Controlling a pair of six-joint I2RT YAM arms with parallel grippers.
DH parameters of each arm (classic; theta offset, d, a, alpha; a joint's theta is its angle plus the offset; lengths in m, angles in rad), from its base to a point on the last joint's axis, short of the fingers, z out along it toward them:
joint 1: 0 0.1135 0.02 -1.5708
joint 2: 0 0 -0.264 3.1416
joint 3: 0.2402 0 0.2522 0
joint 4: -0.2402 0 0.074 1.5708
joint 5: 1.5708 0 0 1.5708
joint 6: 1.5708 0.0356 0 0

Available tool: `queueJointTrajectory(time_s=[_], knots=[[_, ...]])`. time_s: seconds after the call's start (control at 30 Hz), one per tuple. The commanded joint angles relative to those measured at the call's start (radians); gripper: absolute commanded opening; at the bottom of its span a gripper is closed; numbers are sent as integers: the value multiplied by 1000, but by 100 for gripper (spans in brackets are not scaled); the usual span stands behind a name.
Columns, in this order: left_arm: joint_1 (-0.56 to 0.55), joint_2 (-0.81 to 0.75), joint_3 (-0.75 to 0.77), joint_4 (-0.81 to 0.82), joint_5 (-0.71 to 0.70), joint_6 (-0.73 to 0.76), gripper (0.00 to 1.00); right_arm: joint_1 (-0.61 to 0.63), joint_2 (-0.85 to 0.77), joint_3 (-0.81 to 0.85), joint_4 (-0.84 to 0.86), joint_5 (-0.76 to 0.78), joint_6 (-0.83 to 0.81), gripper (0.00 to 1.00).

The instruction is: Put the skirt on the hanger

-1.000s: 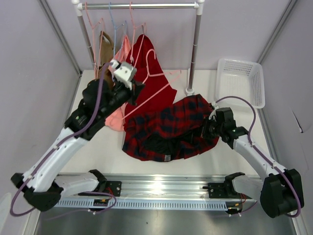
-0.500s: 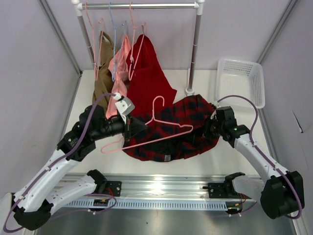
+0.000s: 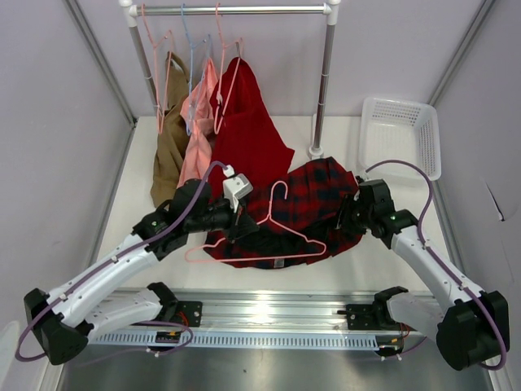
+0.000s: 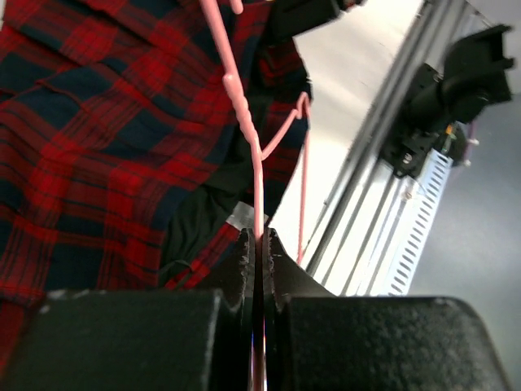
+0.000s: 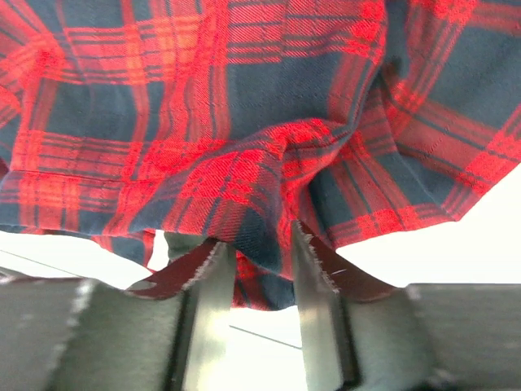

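Note:
The plaid skirt (image 3: pixel 313 204) lies crumpled on the table's middle. The pale-pink hanger (image 3: pixel 273 236) lies tilted over the skirt's left front part, its hook (image 3: pixel 281 189) pointing to the back. My left gripper (image 3: pixel 242 226) is shut on the hanger's wire near its twisted neck. In the left wrist view the jaws (image 4: pixel 259 248) pinch the pink wire (image 4: pixel 242 114) above the skirt (image 4: pixel 89 155). My right gripper (image 3: pixel 350 213) is at the skirt's right edge. In the right wrist view its fingers (image 5: pixel 213 293) hold a fold of plaid cloth (image 5: pixel 269 244) between them.
A clothes rack (image 3: pixel 236 10) stands at the back with a tan garment (image 3: pixel 168 155), a salmon-pink garment (image 3: pixel 198 122) and a plain red garment (image 3: pixel 248 130) on hangers. Its right pole (image 3: pixel 323 90) stands behind the skirt. A white basket (image 3: pixel 400 134) sits at the back right. A metal rail (image 3: pixel 269 314) runs along the front.
My left arm has carried the pink hanger down from near the rack and forward, so that it is now over the skirt's left part. The right arm has barely moved.

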Motion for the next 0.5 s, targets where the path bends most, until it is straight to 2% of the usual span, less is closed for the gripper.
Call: queueJointTrajectory(time_s=[0.0,0.23,0.27,0.37,0.47], knots=[[-3,17,-5,104,-64,-35,0,15,-14,8,-20,65,21,40],[-3,1,-7,143,-11,-65,0,14,49,3,7,111,24,28],[-3,-16,-5,140,-24,-65,0,14,58,4,19,114,24,22],[-3,13,31,77,-119,-45,0,14,76,9,55,122,23,13],[-3,24,28,81,-169,-49,0,14,105,33,76,128,9,9]])
